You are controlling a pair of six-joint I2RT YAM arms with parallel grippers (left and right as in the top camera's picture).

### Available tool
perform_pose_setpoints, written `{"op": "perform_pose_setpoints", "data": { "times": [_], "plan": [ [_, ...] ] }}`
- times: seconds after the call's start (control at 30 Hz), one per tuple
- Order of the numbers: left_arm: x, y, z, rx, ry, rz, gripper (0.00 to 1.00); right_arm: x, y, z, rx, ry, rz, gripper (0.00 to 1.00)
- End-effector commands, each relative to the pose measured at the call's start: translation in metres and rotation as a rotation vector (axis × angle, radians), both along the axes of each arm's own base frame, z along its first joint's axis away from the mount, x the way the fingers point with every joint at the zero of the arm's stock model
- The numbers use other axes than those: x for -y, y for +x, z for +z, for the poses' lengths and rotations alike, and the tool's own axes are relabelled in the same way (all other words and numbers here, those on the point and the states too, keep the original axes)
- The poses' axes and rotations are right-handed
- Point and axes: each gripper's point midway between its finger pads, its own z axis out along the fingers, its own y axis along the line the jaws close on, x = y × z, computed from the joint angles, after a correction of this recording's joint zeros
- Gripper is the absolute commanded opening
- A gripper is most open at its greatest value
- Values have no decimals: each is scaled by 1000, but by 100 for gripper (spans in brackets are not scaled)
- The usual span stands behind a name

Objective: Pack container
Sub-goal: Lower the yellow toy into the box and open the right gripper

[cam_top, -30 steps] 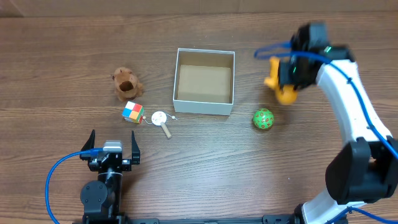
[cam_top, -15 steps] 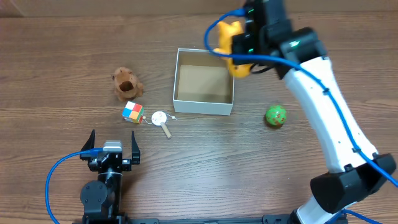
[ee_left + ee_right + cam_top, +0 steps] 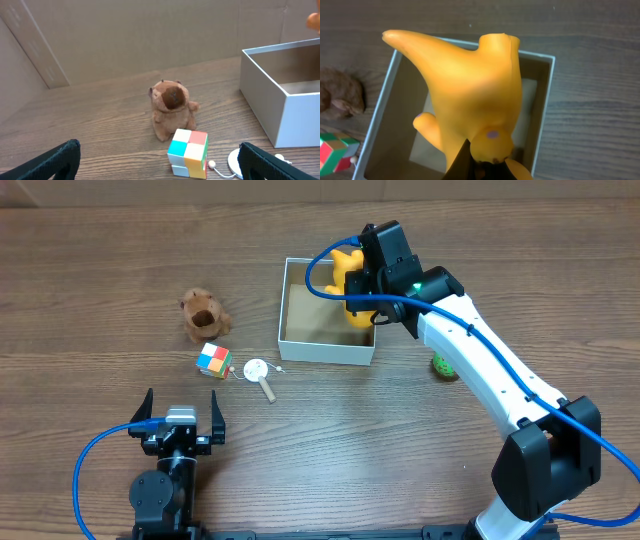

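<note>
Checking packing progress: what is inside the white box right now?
Only bare brown bottom shows in the container. The yellow toy, gripped by the right gripper, hangs over its right side, hiding the floor beneath.

Overhead top-down, L wrist low, all share container (image 3: 325, 352)

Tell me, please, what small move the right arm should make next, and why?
Probably lower the right claw a little: it is shut on the yellow toy, which hangs over the right side of the open container, so a short descent would set it inside.
</note>
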Motion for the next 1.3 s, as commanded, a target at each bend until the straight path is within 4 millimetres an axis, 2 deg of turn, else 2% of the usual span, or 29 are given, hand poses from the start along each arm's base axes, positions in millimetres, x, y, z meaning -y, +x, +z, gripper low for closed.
{"op": "perform_pose_setpoints", "data": {
  "times": [0.0,0.3,0.47,0.5,0.53,0.57,0.63,0.67,0.7,0.8,0.9,0.97,1.07,1.17,1.27],
  "plan": [
    [1,0,1,8,10,-7,100,-1,11,2,33,13,-24,4],
    [1,0,1,8,10,-7,100,-3,8,-35,-61,-5,-36,4],
    [1,0,1,8,10,-7,100,-5,7,-41,-75,-10,-30,4],
    [1,0,1,8,10,-7,100,-5,7,-41,-75,-10,-30,7],
    [1,0,1,8,10,-7,100,-5,7,-41,-75,-10,-30,19],
    [1,0,1,8,10,-7,100,-5,7,-41,-75,-10,-30,41],
    [1,0,1,8,10,-7,100,-5,7,-41,-75,-10,-30,54],
    [1,0,1,8,10,-7,100,-5,7,-41,-73,-10,-29,69],
    [1,0,1,8,10,-7,100,-5,7,-39,-70,-8,-29,76],
    [1,0,1,8,11,-7,100,-6,9,-24,-45,-2,-24,87],
    [1,0,1,8,10,-7,100,0,10,5,-9,-8,-37,88],
    [1,0,1,8,10,-7,100,17,5,29,0,-46,-83,87],
    [1,0,1,8,11,-7,100,66,-15,53,-50,-149,-216,87],
    [1,0,1,8,10,-7,100,110,-35,58,-125,-199,-322,86],
    [1,0,1,8,10,-7,100,150,-51,44,-252,-192,-404,86]
  ]
}}
